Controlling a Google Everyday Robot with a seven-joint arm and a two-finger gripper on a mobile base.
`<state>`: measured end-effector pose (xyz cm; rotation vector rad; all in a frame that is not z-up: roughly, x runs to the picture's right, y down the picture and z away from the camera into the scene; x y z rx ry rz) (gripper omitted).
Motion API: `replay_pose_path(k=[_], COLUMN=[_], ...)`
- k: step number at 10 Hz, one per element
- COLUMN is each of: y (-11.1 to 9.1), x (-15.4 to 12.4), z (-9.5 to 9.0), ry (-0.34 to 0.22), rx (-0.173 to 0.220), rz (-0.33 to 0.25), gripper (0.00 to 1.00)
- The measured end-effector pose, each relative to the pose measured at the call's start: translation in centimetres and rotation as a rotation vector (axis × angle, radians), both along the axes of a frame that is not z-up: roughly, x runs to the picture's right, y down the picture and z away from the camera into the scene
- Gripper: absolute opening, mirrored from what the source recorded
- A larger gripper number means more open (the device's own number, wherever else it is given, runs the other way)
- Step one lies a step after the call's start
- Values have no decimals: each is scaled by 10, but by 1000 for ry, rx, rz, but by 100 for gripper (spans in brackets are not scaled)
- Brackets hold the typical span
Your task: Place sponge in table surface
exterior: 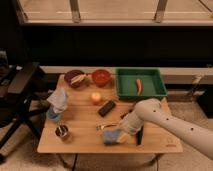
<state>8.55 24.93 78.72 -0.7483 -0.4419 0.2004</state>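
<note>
The pincer is low over the worktop, whether clamped or apart I cannot tell; the sponge, a pale blue soft block, lies beneath it, near the worktop's front edge, right of the small cup

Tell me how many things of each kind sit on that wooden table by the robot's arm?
Bowls: 2, dark and red
Green tray: 1, holding a carrot
Orange fruit: 1
Black bar: 1
Small cup: 1
Blue bag: 1
Sponge: 1, at the claw
Spoon: 1
Total: 10
</note>
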Motion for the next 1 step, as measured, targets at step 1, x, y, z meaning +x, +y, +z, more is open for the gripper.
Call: replay_pose_path(k=[1], y=[0], x=[0], z=[0], ry=[1], rx=[0], rz=[1], gripper=[79])
